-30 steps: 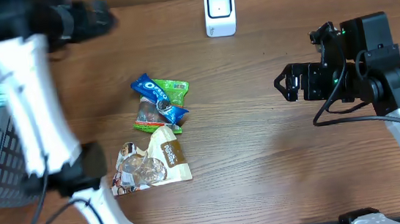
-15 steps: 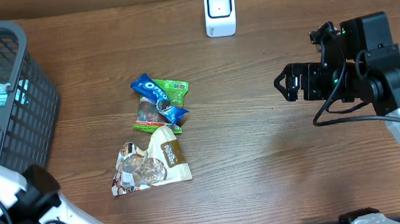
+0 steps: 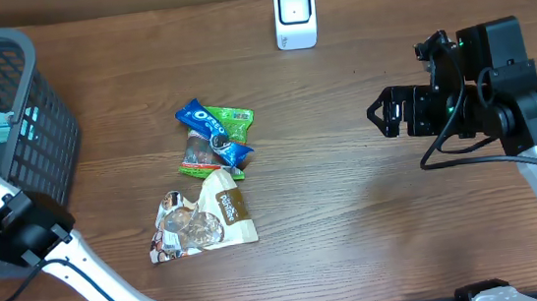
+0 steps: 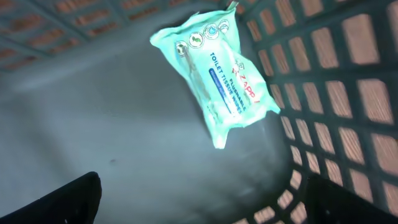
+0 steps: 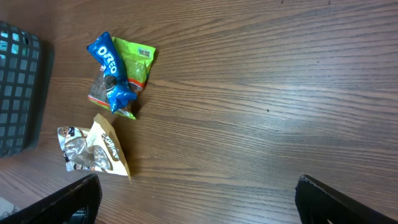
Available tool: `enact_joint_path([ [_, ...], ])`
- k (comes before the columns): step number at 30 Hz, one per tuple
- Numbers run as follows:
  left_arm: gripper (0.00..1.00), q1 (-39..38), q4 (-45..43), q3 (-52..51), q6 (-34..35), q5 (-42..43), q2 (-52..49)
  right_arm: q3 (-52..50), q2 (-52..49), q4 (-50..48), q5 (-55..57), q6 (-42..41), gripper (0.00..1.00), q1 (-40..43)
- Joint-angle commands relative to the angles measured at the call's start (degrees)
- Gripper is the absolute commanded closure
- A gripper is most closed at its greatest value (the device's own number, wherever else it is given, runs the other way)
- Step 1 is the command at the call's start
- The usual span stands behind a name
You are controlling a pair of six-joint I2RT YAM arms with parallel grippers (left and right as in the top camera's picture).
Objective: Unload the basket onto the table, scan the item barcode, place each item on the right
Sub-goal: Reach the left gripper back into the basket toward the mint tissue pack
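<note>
Tissue pack: the mint toilet tissue pack (image 4: 217, 74) lies flat on the floor of the grey basket (image 3: 45, 142), at 9 o'clock on the tabletop (image 3: 353, 211), close to the mesh wall.
Left fingers: the left fingers (image 4: 62, 199) are spread wide inside the basket and grip nothing; the pack sits toward 12 o'clock of them.
Right fingers: the right fingers (image 5: 336, 199) are spread wide and empty, hovering at 3 o'clock over bare wood.
Scanner: the white scanner (image 3: 295, 14) stands at 12 o'clock.
Other packs: the Oreo pack (image 3: 209, 128) overlaps a green packet (image 3: 234, 121) near the middle, with a beige pouch (image 3: 206, 216) at 6 o'clock of them.
Handling: probably light, soft, crinkly film that is slippery and gives under pressure.
Hold: likely best across the narrow width or a sealed end, leaving the barcode uncovered.
</note>
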State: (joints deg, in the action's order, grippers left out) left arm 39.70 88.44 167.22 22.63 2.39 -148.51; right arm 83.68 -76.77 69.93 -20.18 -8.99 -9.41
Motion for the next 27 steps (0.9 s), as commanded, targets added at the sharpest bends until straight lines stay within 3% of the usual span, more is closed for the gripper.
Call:
enact_joint_path([
  [1, 0.04, -0.7, -1.42, 0.48, 4.57, 0.44, -2.4, 1.44, 0.13, -0.09, -0.52, -0.02, 0.0, -0.24],
  [11, 0.04, -1.36, -4.07, 0.44, 4.66, -0.76, -6.34, 1.44, 0.13, -0.35, -0.52, -0.02, 0.0, -0.24],
  [19, 0.02, -2.21, -4.04, 0.37, 10.27, -1.55, -10.62, 1.46, 0.13, 0.31, -0.52, 0.0, 0.0, -0.24],
  [27, 0.01, -3.3, -4.92, 0.35, 10.36, -5.6, -11.74, 1.44, 0.13, 0.31, -0.52, -0.02, 0.0, -0.24],
])
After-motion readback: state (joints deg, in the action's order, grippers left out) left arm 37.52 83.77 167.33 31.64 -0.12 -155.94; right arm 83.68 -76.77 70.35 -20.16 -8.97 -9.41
